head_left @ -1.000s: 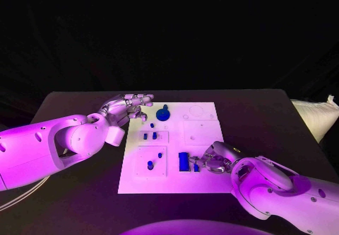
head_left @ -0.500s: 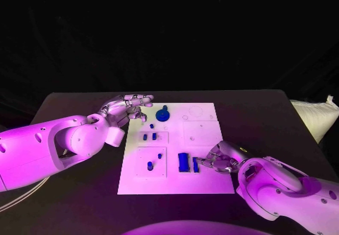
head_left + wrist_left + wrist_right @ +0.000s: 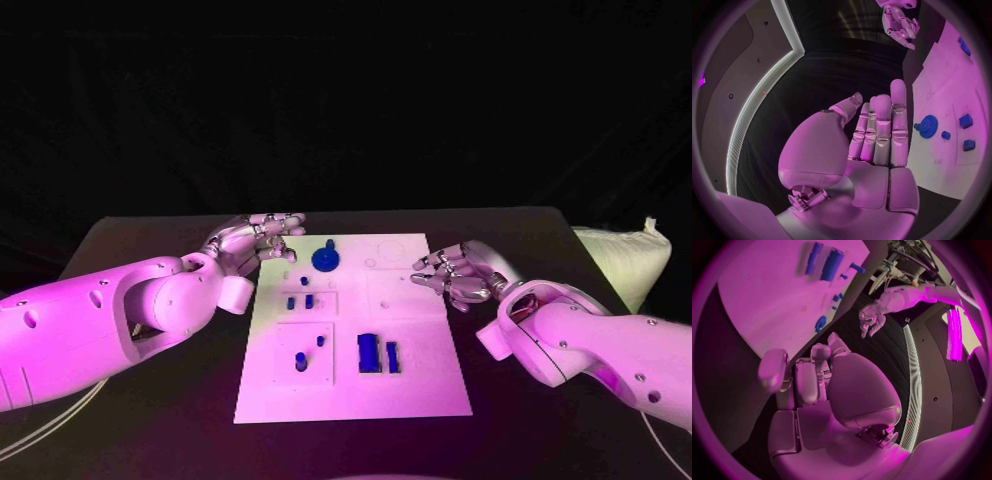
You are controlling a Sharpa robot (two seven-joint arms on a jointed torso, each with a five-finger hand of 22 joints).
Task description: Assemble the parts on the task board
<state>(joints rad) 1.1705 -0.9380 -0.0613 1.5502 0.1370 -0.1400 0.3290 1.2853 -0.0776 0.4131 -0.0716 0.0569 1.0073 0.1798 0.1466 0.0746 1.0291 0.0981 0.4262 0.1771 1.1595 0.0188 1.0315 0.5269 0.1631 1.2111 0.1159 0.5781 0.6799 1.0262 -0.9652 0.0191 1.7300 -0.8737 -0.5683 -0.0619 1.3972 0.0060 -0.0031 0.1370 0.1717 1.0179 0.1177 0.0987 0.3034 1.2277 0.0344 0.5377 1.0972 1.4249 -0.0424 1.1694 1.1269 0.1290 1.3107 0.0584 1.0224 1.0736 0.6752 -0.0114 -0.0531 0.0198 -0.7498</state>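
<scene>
You have the task board (image 3: 411, 385) in the middle of the table (image 3: 548, 240). The gear (image 3: 326, 260) sits at its far left; two bars (image 3: 378, 353) lie side by side nearer you.

**Hidden / unresolved**

I can't make out the seats on the task board (image 3: 411, 370); the small blue parts (image 3: 299, 302) are too tiny to identify. Right hand (image 3: 456, 274) covers the board's edge there; its fingertip contact is unclear.

No text seems readable anywhere.
</scene>
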